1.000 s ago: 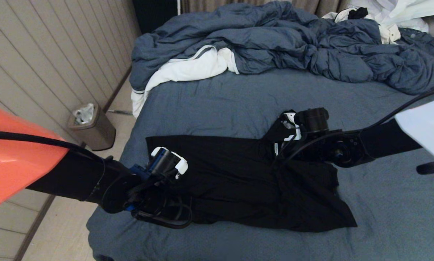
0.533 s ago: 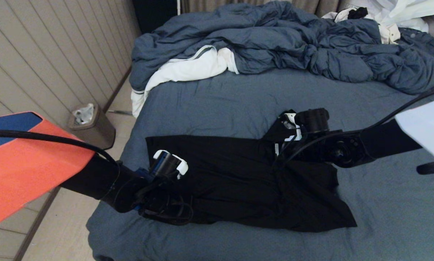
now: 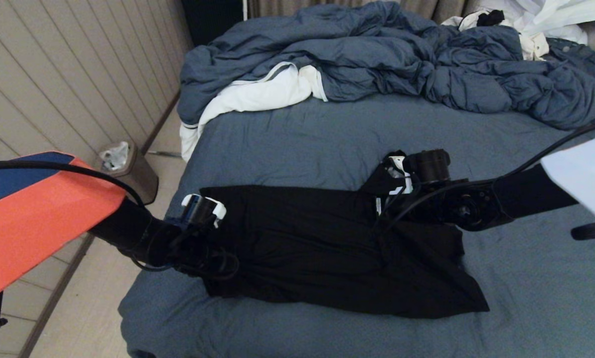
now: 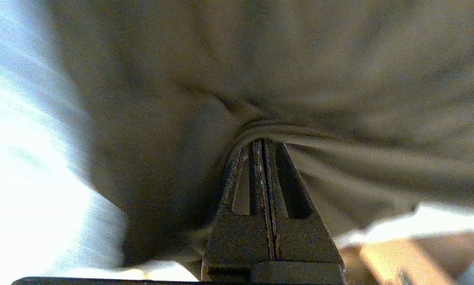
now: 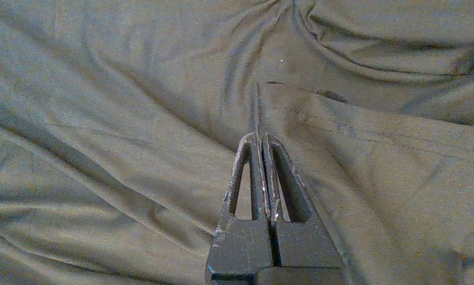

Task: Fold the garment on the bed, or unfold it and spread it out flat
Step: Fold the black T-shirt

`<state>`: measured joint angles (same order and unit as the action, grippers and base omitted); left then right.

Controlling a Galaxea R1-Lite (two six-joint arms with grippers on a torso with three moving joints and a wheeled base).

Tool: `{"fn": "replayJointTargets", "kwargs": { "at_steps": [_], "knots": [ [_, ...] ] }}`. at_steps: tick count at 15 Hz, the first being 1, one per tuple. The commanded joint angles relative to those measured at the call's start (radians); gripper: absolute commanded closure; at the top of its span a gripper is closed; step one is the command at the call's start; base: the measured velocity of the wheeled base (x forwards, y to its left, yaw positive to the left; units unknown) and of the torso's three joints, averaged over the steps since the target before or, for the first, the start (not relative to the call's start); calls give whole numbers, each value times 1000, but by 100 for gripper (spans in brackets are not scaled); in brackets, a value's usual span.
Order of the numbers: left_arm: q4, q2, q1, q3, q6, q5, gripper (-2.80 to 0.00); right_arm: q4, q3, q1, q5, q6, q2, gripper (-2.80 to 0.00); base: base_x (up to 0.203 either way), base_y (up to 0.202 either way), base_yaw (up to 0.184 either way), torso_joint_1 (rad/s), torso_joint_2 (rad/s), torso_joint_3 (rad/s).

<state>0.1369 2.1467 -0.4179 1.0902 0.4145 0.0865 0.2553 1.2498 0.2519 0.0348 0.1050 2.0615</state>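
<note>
The black garment [image 3: 317,248] lies in a long folded band across the near part of the bed [image 3: 302,134], print side hidden. At its left end my left gripper [image 3: 216,271] is shut on the garment; in the left wrist view the cloth [image 4: 173,99] wraps over the closed tips of the left gripper [image 4: 260,139]. My right gripper [image 3: 380,213] is low over the garment's far right part, near a raised peak of cloth. There the right gripper [image 5: 259,136] is shut, and a thin pinched ridge of the garment [image 5: 102,118] runs out from its tips.
A rumpled blue duvet [image 3: 377,54] with white lining fills the far side of the bed. White clothes [image 3: 541,20] are piled at the far right corner. A small bin [image 3: 126,174] stands on the floor by the panelled wall, left of the bed.
My left gripper has moved left and slightly away from me, drawing the garment's near left end with it. The right arm has stayed put.
</note>
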Motion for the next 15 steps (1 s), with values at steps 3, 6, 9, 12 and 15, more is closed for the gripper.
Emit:
{"fn": "replayJointTargets", "kwargs": {
  "at_steps": [3,6,9,12,15],
  "knots": [
    [1,-53,116,74,4,9,0,2,0,1,0,-1,9,0,0,0,0,0,0,0],
    [5,-41,125,93,12,12,0,4,2,1,0,-4,16,0,0,0,0,0,0,0],
    [-1,-58,126,99,22,13,0,2,3,-2,-1,-4,14,0,0,0,0,0,0,0],
    [-7,-169,126,-17,19,16,0,2,5,-3,-1,-5,12,0,0,0,0,0,0,0],
    [-7,-341,115,-156,12,57,0,2,11,-5,0,-5,8,0,0,0,0,0,0,0]
  ]
}}
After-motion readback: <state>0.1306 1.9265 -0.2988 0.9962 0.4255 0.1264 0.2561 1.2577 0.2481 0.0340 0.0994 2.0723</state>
